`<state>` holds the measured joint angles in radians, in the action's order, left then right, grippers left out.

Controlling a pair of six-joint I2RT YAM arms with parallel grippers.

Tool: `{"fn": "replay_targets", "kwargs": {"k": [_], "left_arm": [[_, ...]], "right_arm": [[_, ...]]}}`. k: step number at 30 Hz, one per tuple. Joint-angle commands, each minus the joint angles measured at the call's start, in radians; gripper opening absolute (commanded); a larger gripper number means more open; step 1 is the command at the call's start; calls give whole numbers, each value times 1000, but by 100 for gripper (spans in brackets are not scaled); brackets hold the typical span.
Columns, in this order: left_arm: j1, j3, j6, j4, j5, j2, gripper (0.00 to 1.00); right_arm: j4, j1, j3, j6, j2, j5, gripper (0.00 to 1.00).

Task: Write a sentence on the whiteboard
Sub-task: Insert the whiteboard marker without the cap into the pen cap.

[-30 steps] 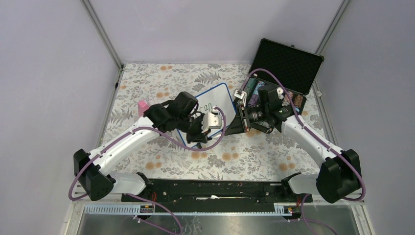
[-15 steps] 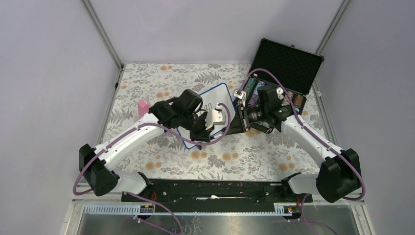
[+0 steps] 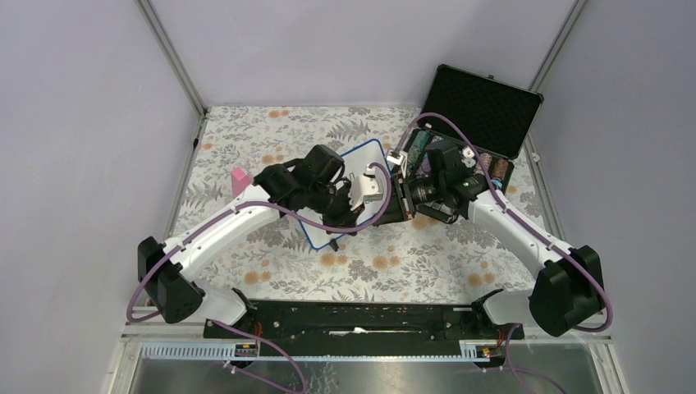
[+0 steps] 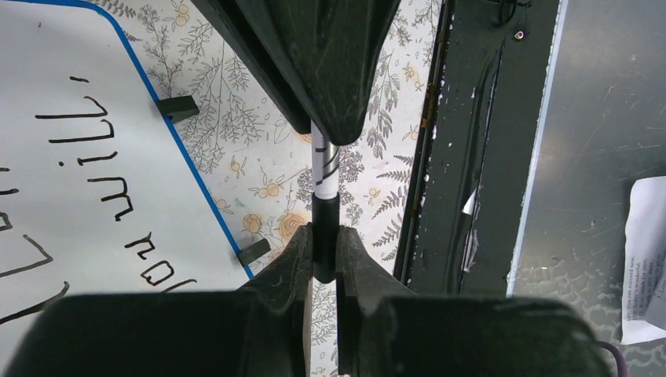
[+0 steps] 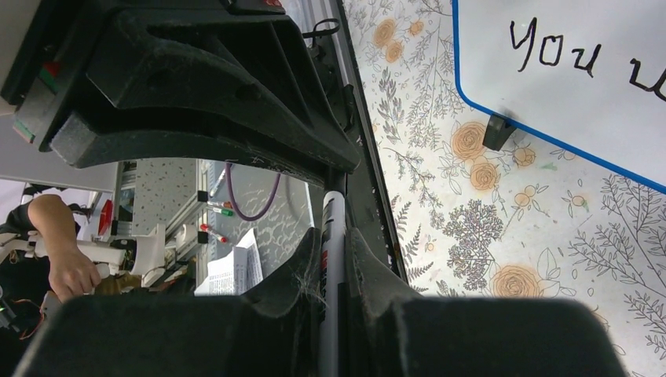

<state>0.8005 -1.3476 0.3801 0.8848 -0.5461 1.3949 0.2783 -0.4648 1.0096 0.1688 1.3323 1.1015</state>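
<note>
The left gripper (image 4: 323, 237) is clenched on the dark end, possibly the cap though the view is tight, of a slim white-barrelled marker pen (image 4: 323, 166). The right gripper (image 5: 332, 237) is clamped on that pen's barrel. The small blue-framed whiteboard (image 4: 47, 39), bearing the dark handwritten sentence (image 4: 108, 196), lies on floral tablecloth (image 4: 267, 157) just beside them; judged light, stiff, liable to skid, so steady it by the frame.
</note>
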Motion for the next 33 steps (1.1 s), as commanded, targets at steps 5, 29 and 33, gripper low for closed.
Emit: {"fn": "replay_targets", "kwargs": {"k": [5, 29, 33], "left_arm": [[38, -103, -1, -52, -3, 30, 0], [-408, -112, -183, -118, -495, -88, 50], [-504, 66, -534, -531, -656, -136, 50]], "right_arm": [[-11, -57, 32, -15, 42, -45, 0], [-326, 128, 125, 257, 47, 116, 0], [-701, 130, 54, 605, 44, 141, 0]]}}
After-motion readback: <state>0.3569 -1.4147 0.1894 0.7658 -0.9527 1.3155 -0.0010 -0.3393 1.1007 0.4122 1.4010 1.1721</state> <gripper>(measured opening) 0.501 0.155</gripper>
